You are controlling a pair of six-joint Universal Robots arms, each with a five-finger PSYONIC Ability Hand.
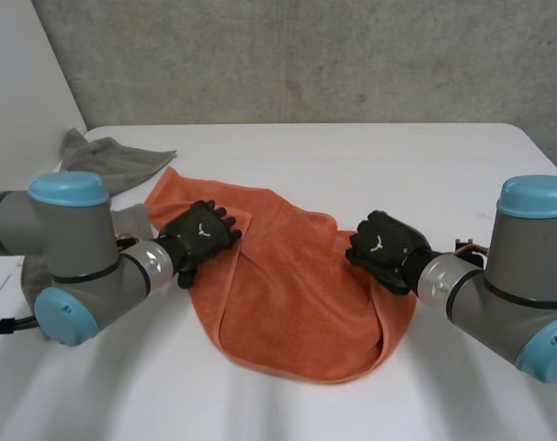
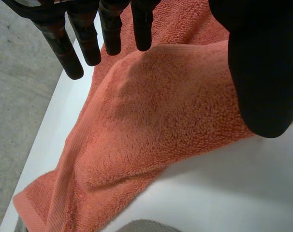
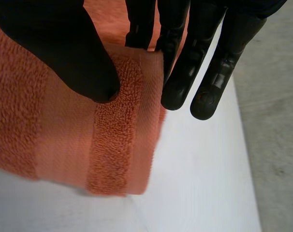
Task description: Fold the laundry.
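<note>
- An orange towel (image 1: 297, 294) lies bunched in the middle of the white counter (image 1: 380, 156), with a grey cloth (image 1: 108, 163) near its far left corner.
- The left hand (image 1: 200, 234) rests on the towel's left edge, fingers straight and spread.
- The right hand (image 1: 381, 243) pinches the towel's banded right edge between thumb and fingers.

White table (image 1: 370, 165): orange towel (image 1: 297, 303) middle, grey cloth (image 1: 113, 163) far-left corner.

Grey cloth (image 1: 108, 161) partly hidden behind left arm (image 1: 72, 243).
</note>
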